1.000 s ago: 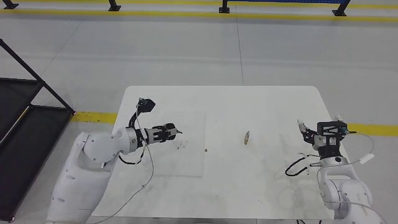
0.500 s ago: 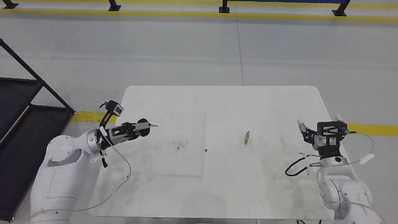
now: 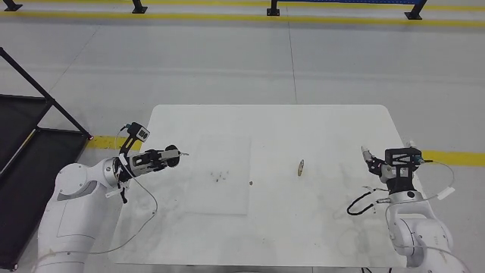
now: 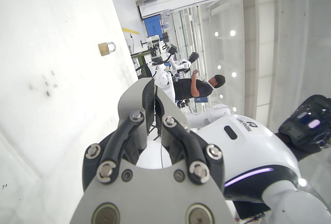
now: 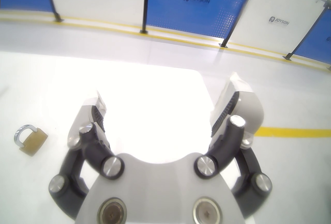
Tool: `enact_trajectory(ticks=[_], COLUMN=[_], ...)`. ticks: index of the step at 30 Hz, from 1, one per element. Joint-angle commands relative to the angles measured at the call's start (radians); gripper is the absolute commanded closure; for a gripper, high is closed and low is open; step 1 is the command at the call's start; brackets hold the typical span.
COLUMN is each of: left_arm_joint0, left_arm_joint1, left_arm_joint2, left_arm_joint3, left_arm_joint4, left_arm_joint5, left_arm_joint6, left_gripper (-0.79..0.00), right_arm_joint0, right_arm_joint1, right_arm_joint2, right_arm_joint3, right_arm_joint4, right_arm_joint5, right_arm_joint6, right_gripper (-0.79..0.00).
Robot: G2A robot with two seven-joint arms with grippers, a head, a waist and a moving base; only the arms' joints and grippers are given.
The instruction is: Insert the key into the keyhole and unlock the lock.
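A brass padlock [image 3: 300, 167] with a silver shackle stands upright on the white table [image 3: 318, 129], right of centre. It is also seen in the left wrist view as the padlock [image 4: 106, 48] and in the right wrist view as the padlock [image 5: 31, 141]. A tiny dark object [image 3: 251, 184] lies left of it; I cannot tell what it is. My left gripper [image 3: 180, 152] hovers near the table's left edge, shut [image 4: 154, 84], with the thin key sticking out from between its fingertips. My right gripper [image 3: 389, 150] stands open [image 5: 168, 90] by the right edge, with nothing in it.
A cluster of small dark specks [image 3: 220, 174] marks the table between the left gripper and the tiny object. A black rack [image 3: 30, 152] stands on the floor to the left. Loose cables [image 3: 364, 201] lie by the right arm.
The left arm has pulled back from above the specks to the table's left edge, gripper still shut, then nearly stopped. The padlock and the right arm have not moved.
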Motion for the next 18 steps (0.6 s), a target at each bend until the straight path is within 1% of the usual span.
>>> enact_trajectory(ticks=[1, 3, 6, 8, 10, 14, 16, 18], left_arm_joint0=[0.000, 0.000, 0.000, 0.000, 0.000, 0.000, 0.000, 0.000], left_arm_joint1=[0.000, 0.000, 0.000, 0.000, 0.000, 0.000, 0.000, 0.000], left_arm_joint2=[0.000, 0.000, 0.000, 0.000, 0.000, 0.000, 0.000, 0.000], left_arm_joint3=[0.000, 0.000, 0.000, 0.000, 0.000, 0.000, 0.000, 0.000], left_arm_joint4=[0.000, 0.000, 0.000, 0.000, 0.000, 0.000, 0.000, 0.000], left_arm_joint5=[0.000, 0.000, 0.000, 0.000, 0.000, 0.000, 0.000, 0.000], left_arm_joint6=[0.000, 0.000, 0.000, 0.000, 0.000, 0.000, 0.000, 0.000], left_gripper=[0.000, 0.000, 0.000, 0.000, 0.000, 0.000, 0.000, 0.000], right_arm_joint0=[-0.002, 0.004, 0.020, 0.023, 0.020, 0.031, 0.050, 0.079], right_arm_joint1=[0.001, -0.001, -0.006, -0.008, -0.008, -0.009, -0.011, -0.015], right_arm_joint2=[-0.064, -0.118, -0.168, -0.179, -0.184, -0.190, -0.207, -0.223], right_arm_joint3=[-0.010, -0.012, -0.018, -0.044, -0.090, -0.194, -0.238, -0.279], right_arm_joint4=[-0.117, -0.174, -0.217, -0.222, -0.215, -0.184, -0.150, -0.104], right_arm_joint5=[-0.051, -0.075, -0.077, -0.071, -0.089, -0.130, -0.156, -0.157], right_arm_joint6=[0.020, 0.056, 0.123, 0.173, 0.240, 0.443, 0.570, 0.691], right_gripper=[-0.785, -0.785, -0.785, -0.785, -0.785, -0.785, -0.785, -0.785])
